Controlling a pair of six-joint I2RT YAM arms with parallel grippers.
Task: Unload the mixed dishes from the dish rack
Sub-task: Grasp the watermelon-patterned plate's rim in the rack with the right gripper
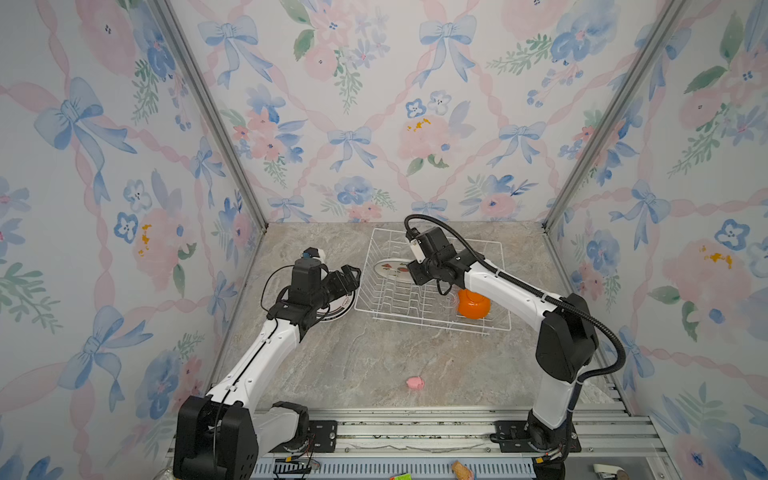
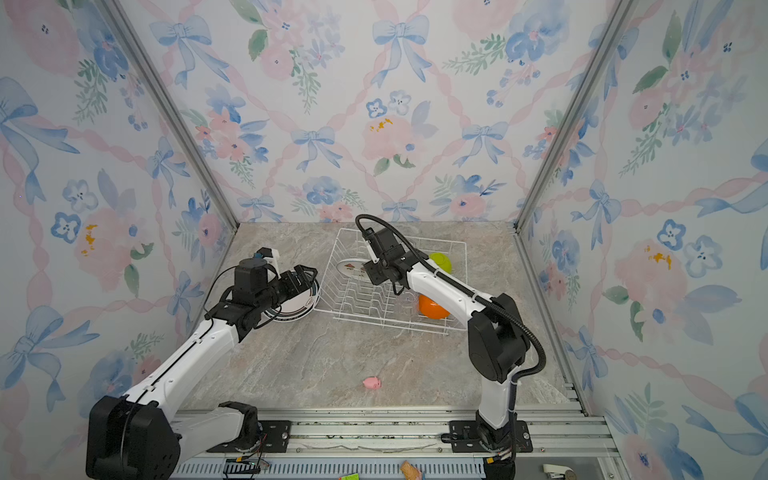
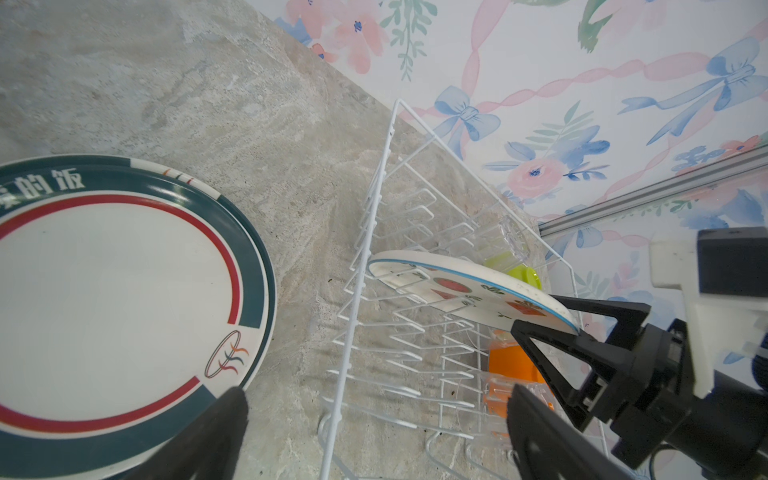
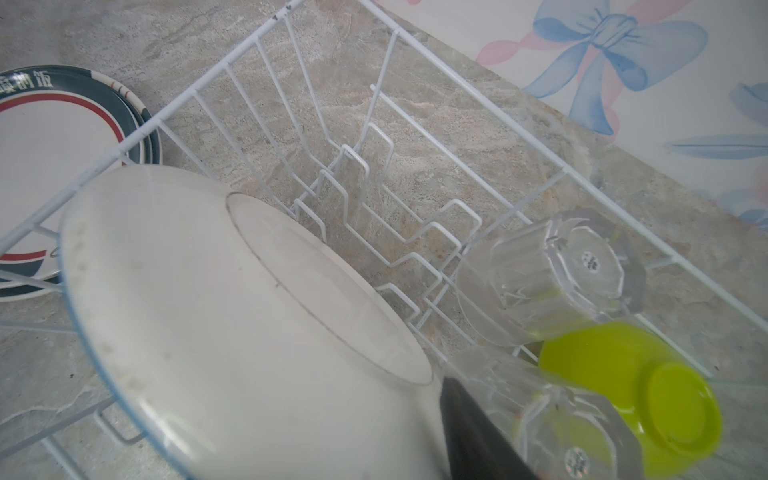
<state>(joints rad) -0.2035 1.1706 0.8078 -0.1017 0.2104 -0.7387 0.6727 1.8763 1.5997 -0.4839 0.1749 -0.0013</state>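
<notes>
Right gripper (image 3: 552, 320) jaws part open either side of fruit plate (image 1: 390, 268) blue rim; grip unclear. Plate white, red fruit prints, tilted on rack (image 1: 440, 324) prongs, picture centre. Left gripper (image 1: 348, 277) spread wide, holding nothing, over green-banded plate (image 3: 124, 316) just left of rack wall. Bare table (image 1: 374, 365) lower centre

A marble-patterned stone tabletop (image 1: 374, 365) carries three things. The white wire dish rack (image 1: 436, 322) stands toward the back right. Just beside its left edge lie green-rimmed plates (image 1: 340, 309), apparently two stacked flat. A small pink toy (image 1: 415, 382) lies well apart, near the front.
</notes>
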